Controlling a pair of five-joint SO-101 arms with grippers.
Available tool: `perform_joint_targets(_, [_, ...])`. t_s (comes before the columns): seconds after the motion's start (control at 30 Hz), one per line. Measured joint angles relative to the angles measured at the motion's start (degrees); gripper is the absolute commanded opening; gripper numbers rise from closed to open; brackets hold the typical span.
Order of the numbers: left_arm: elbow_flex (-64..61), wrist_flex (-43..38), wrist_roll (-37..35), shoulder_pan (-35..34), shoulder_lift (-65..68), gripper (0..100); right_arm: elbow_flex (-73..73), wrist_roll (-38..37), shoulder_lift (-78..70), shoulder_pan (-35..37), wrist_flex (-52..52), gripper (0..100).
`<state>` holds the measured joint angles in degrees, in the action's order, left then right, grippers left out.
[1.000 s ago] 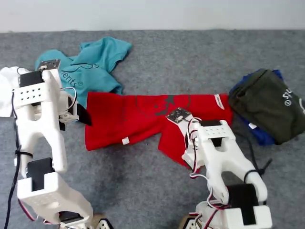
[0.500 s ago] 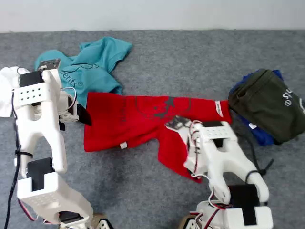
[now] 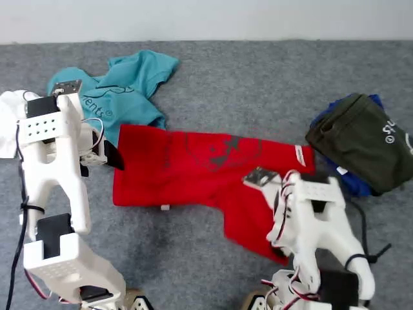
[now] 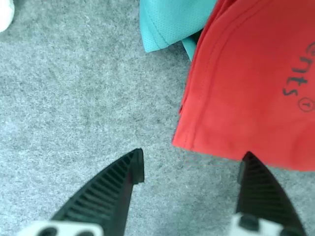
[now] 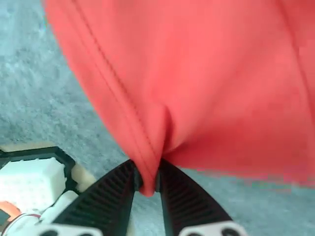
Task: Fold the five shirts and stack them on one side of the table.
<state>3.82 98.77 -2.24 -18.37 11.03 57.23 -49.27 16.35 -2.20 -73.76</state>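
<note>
A red shirt lies spread out in the middle of a grey table. Its long axis runs side to side between the two robot arms. In the high view, one short end sits beside the left arm. The other end reaches toward a stack at the table's right side.

The right gripper is clamped on the red shirt. Its two black fingers are pinched together on a fold of hemmed edge, along the side of the shirt nearest the arm bases.

The left gripper has its fingers spread wide apart and holds nothing. It hangs over bare table with a corner of the red shirt just ahead of its tips, offset toward one finger (whether the finger touches the cloth cannot be told).

So the shirt stretches away from the right gripper toward the left one, and the left arm is the nearer to that free end. A fold along the long axis would likely need the left gripper to close on that corner.

Farther out, a crumpled teal shirt touches the red shirt's far corner by the left arm. A white cloth lies at the table's left edge. On the right, a folded dark olive shirt rests on a blue shirt.
</note>
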Motion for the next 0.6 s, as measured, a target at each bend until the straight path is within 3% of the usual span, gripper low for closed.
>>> perform_joint_targets(0.33, [0.0,0.0,0.0,0.0,0.0,30,6.7,-0.1,2.2,1.7,5.4,2.1])
perform_joint_targets(0.6, [0.0,0.0,-0.1,0.0,0.0,30,5.5,-0.2,2.2,2.3,1.3,23.6])
